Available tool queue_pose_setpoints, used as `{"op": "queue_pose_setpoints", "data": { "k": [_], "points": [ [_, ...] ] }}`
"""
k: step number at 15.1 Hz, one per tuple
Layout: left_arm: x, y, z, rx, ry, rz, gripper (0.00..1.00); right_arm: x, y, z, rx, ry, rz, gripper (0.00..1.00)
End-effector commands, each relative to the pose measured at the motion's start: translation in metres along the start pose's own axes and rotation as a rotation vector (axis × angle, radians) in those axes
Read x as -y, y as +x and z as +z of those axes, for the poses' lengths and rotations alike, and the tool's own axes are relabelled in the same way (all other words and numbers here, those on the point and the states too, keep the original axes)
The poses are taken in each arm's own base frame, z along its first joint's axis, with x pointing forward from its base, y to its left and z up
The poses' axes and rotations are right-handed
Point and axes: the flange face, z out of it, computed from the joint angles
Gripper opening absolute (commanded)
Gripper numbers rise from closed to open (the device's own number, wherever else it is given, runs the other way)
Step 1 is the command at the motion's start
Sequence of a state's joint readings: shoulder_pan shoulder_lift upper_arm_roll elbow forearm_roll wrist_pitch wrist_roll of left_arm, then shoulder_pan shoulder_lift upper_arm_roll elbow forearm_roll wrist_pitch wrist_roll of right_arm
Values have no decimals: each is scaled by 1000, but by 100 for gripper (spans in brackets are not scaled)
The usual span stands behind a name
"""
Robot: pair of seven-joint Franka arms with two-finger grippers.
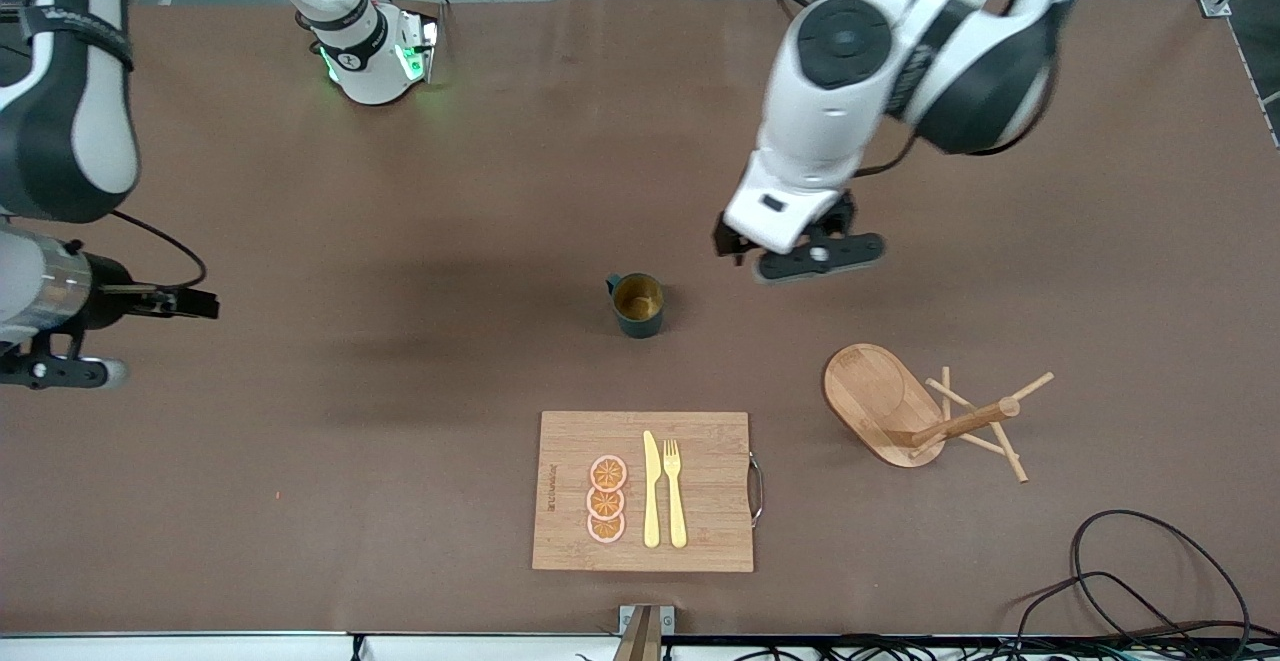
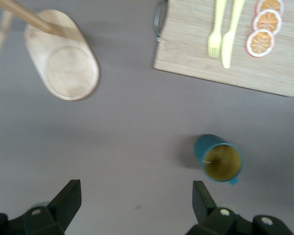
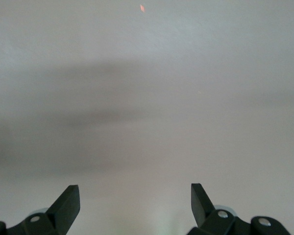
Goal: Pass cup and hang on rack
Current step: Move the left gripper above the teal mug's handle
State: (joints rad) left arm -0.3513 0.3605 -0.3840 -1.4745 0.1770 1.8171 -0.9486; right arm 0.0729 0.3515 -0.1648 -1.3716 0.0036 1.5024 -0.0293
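The dark teal cup (image 1: 637, 304) stands upright mid-table, its tan inside showing and its handle toward the right arm's end. It also shows in the left wrist view (image 2: 220, 161). The wooden rack (image 1: 900, 411) is nearer the front camera, toward the left arm's end; its oval base (image 2: 63, 68) shows in the left wrist view. My left gripper (image 1: 785, 244) hangs open and empty over bare table beside the cup, its fingers wide apart (image 2: 137, 198). My right gripper (image 1: 190, 302) waits open and empty over the right arm's end of the table (image 3: 135, 198).
A wooden cutting board (image 1: 700, 531) with a yellow knife, a fork and three orange slices lies nearer the front camera than the cup; it also shows in the left wrist view (image 2: 186, 54). Black cables (image 1: 1130, 581) lie at the near corner toward the left arm's end.
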Motion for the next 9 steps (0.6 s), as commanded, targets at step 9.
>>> {"op": "queue_pose_setpoints", "data": {
  "k": [9],
  "points": [
    [-138, -86, 99, -167, 32, -157, 100, -22, -6, -13, -4, 27, -12, 100]
  ]
}}
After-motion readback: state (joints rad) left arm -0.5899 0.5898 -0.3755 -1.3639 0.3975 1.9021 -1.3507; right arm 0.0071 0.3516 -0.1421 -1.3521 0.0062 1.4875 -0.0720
